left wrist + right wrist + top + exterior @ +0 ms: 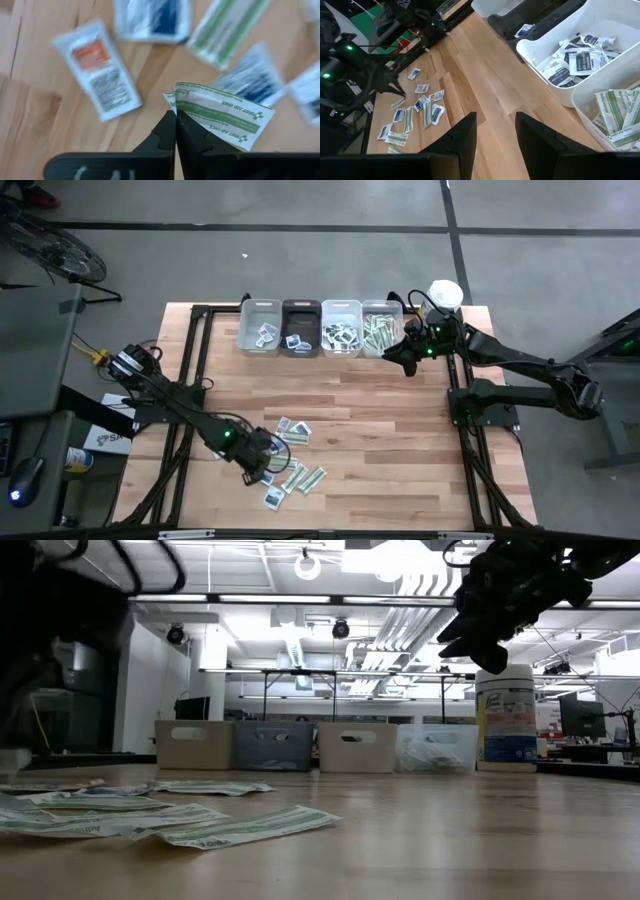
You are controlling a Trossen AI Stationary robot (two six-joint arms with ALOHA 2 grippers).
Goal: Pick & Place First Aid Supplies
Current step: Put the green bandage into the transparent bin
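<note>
My left fingers (176, 117) pinch one end of a thin green-and-white paper strip packet (220, 115), light and floppy, near the worktop's front edge; my right fingers (495, 130) wait partly open.

Green-and-white strip packet (220, 112) pinched at one end, above flat packets (295, 465) scattered on wood.

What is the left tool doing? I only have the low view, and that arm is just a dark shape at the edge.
Observer: The left tool is shut on one end of a green-and-white strip packet.
Operator: And the right one?
Observer: The right tool is open and empty, over the table beside the bin of green strips.
Operator: Anything next to the held strip?
Observer: A white packet with an orange mark lies flat on the wood nearby.
</note>
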